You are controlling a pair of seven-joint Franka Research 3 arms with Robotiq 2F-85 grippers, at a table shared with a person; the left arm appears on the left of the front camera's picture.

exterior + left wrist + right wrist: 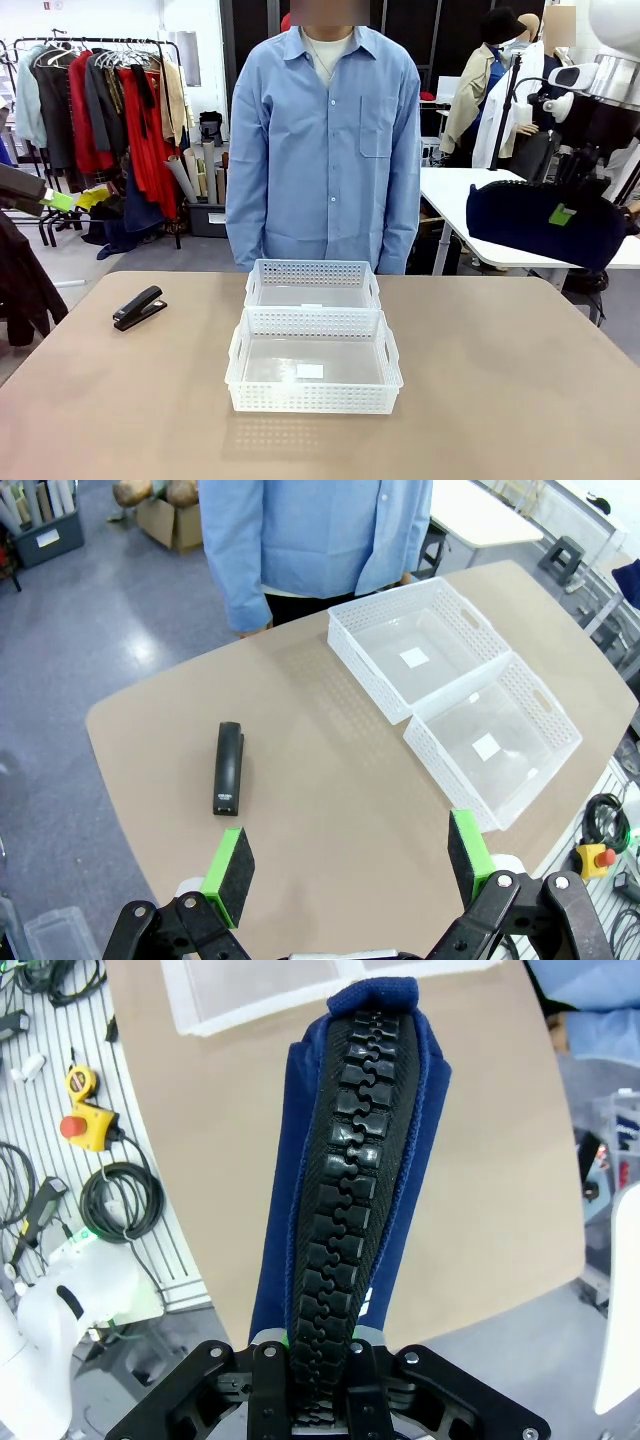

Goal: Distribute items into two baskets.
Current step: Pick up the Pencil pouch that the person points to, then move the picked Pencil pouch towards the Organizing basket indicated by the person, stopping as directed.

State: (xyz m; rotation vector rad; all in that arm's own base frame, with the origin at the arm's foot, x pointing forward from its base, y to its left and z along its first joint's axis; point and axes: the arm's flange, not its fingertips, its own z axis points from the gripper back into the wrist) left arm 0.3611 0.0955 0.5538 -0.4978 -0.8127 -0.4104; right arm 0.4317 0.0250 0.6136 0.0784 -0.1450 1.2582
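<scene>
Navy fabric pouch (545,222) looks soft and floppy, pinched along its zip by your right hand (320,1345), high at the right. Your left hand (350,865) gapes empty above the table (500,380); the rigid stapler (139,307) (grip its narrow sides) lies left of the baskets (312,398).

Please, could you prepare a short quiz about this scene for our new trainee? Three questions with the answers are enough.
1. True or false: the stapler lies on the table, outside the baskets.
2. What does the right claw grip? A) stapler B) dark blue pouch C) nothing
3. Fill in: the left claw is ___ (open or shut).

Key: 1 true; 2 B; 3 open.
</scene>
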